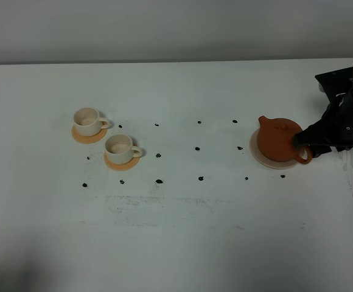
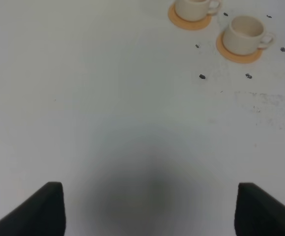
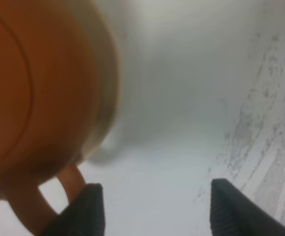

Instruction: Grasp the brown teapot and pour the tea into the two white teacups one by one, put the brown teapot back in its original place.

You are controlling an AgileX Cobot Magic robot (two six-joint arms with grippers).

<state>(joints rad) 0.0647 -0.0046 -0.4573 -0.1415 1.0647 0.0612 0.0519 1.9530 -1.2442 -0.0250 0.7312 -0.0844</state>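
Observation:
The brown teapot point(image 1: 278, 139) sits on its cream saucer, the original place point(image 1: 257, 154), at the table's right. My right gripper point(image 1: 302, 145) is at the teapot's loop handle point(image 3: 54, 199). It is open point(image 3: 155, 211), with one finger point(image 3: 86, 209) against the handle and only bare table in the gap. The teapot's body point(image 3: 29, 98) fills the left side of the right wrist view. The two white teacups point(image 1: 87, 120) point(image 1: 120, 146) stand on orange coasters at the left. My left gripper point(image 2: 150, 211) is open over bare table, well short of the teacups point(image 2: 244, 34) point(image 2: 195, 7).
Small black dots point(image 1: 198, 148) mark the white table point(image 1: 182, 243) in rows between the cups and the teapot. Scuffed grey streaks point(image 3: 275, 123) lie to the right of the teapot. The table's back edge meets a grey wall point(image 1: 164, 30).

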